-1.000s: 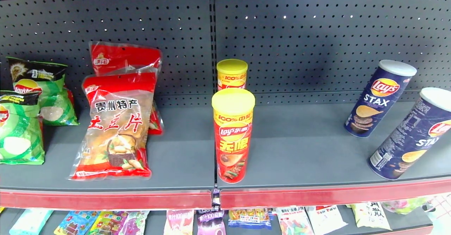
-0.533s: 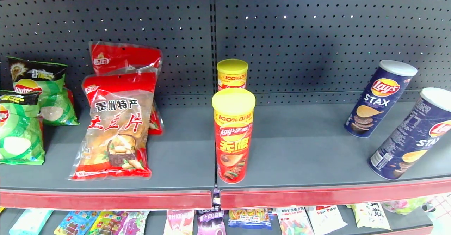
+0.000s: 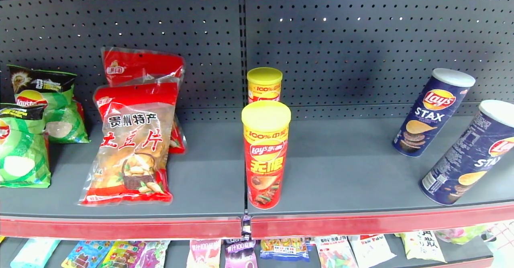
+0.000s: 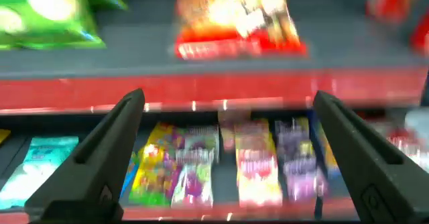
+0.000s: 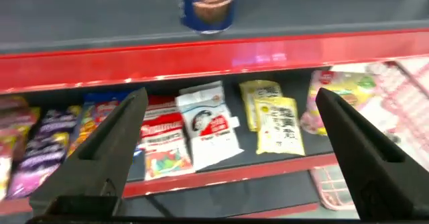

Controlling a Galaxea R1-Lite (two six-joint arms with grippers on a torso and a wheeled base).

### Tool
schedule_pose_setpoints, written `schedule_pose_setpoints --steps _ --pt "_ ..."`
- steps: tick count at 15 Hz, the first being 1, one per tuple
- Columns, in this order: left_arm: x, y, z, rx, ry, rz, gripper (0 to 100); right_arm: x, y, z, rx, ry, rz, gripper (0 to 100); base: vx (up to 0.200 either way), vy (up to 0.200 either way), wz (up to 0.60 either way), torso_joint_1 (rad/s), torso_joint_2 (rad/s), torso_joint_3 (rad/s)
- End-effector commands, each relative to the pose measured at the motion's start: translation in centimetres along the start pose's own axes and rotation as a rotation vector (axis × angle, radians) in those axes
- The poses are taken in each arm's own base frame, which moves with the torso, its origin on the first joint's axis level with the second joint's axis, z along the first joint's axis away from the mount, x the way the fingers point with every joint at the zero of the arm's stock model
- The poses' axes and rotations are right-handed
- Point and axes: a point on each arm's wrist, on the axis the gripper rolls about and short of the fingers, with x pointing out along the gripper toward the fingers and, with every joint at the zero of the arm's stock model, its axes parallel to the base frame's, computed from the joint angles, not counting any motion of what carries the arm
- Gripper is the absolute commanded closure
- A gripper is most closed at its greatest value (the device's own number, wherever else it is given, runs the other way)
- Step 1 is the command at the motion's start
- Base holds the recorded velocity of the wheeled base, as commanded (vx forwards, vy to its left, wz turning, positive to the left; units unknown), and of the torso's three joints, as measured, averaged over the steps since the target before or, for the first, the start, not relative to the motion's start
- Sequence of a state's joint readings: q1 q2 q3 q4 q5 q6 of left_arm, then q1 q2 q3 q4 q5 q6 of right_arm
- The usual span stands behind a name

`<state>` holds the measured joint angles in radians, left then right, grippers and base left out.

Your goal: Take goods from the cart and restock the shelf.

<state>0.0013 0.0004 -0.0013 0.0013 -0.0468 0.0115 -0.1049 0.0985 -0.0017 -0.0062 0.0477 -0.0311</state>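
The left gripper [image 4: 224, 163] hangs in front of the shelf's glossy red front lip [image 3: 120, 228]. Its two dark fingers are spread wide with nothing between them. The right gripper [image 5: 224, 157] is likewise spread wide and empty, facing the same lip farther right. Below the lip, small bright sweet packets [image 3: 285, 248] line the lower shelf.

On the grey metal shelf deck [image 3: 341, 171], a tall red crisp can with a yellow lid [image 3: 265, 155] stands upright just behind the lip, at the seam between the two panels. To its left, a clear-and-red bag of potato slices [image 3: 132, 143] lies close to the edge, and a green crisp bag [image 3: 22, 145] sits at the far left. A dark blue crisp can with a white lid [image 3: 466, 153] sits at the right end.

Between the red can and the blue one, the deck is a broad bare stretch. Farther back are a second yellow-lidded can [image 3: 264, 84], a second red bag [image 3: 140, 65], another green bag [image 3: 48, 103] and another blue can [image 3: 433, 111], then the black pegboard back [image 3: 361, 51].
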Motion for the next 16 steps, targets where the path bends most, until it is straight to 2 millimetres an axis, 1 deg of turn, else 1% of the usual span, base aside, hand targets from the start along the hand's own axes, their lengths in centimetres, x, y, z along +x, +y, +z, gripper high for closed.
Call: schedule_pose_setpoints --steps 1,6,11,14,16 --pt "-0.01 0.01 0.0 0.004 0.0 0.006 0 -0.15 -0.24 -0.12 -0.007 -0.021 0.161 0 0.0 0.0 0.0 0.0 0.0 0.0" --pt "-0.01 0.03 0.0 0.005 0.0 0.012 0 -0.71 -0.2 -0.32 0.02 -0.094 0.111 0 0.0 0.0 0.0 0.0 0.0 0.0" --pt "-0.01 0.03 0.0 0.005 0.0 0.012 0 -0.72 -0.2 -0.32 0.019 -0.095 0.109 0 -0.2 0.0 0.0 0.006 0.0 0.003" --pt "-0.01 0.03 0.0 0.002 0.0 0.013 0 -0.71 -0.2 -0.32 0.019 -0.094 0.111 0 0.0 0.0 0.0 0.0 0.0 0.0" --pt "-0.01 0.03 0.02 0.004 -0.002 0.013 0 -0.72 -0.2 -0.32 0.019 -0.095 0.111 0 0.0 -0.2 0.0 0.005 0.0 0.005"
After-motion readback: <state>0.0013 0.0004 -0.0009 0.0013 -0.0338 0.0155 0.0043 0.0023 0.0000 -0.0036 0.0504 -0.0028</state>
